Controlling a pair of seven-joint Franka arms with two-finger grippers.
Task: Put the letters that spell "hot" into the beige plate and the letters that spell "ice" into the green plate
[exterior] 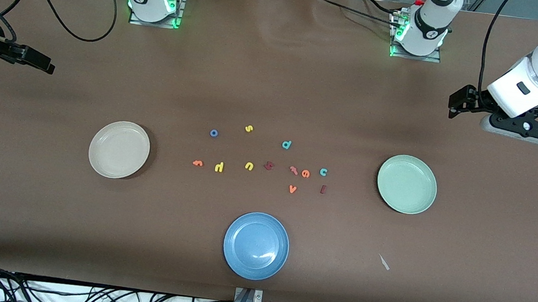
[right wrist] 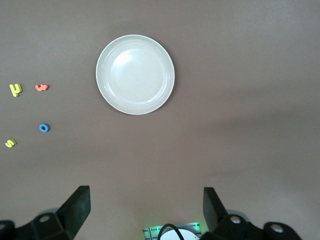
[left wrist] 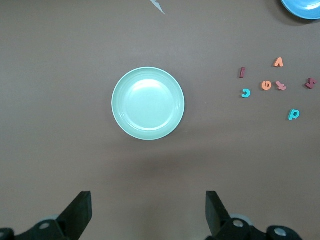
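Note:
The beige plate (exterior: 119, 149) (right wrist: 135, 74) lies toward the right arm's end of the table, the green plate (exterior: 407, 184) (left wrist: 148, 103) toward the left arm's end. Between them lie the blue "o" (exterior: 214, 133), yellow "h" (exterior: 219, 167), dark red "i" (exterior: 323, 189), teal "c" (exterior: 323, 171) and orange "e" (exterior: 305, 173). Two small orange hooked letters (exterior: 197, 163) (exterior: 293, 169) also lie there; I cannot tell which is the "t". My left gripper (exterior: 460, 102) (left wrist: 148, 212) hangs open and empty over bare table by the green plate. My right gripper (exterior: 33, 58) (right wrist: 145, 210) hangs open and empty by the beige plate.
A blue plate (exterior: 256, 245) sits nearest the front camera. Among the letters lie a yellow "s" (exterior: 249, 129), yellow "u" (exterior: 249, 166), teal "d" (exterior: 286, 145), orange "v" (exterior: 292, 189) and a chunky dark red letter (exterior: 269, 165). A small pale scrap (exterior: 384, 262) lies near the green plate.

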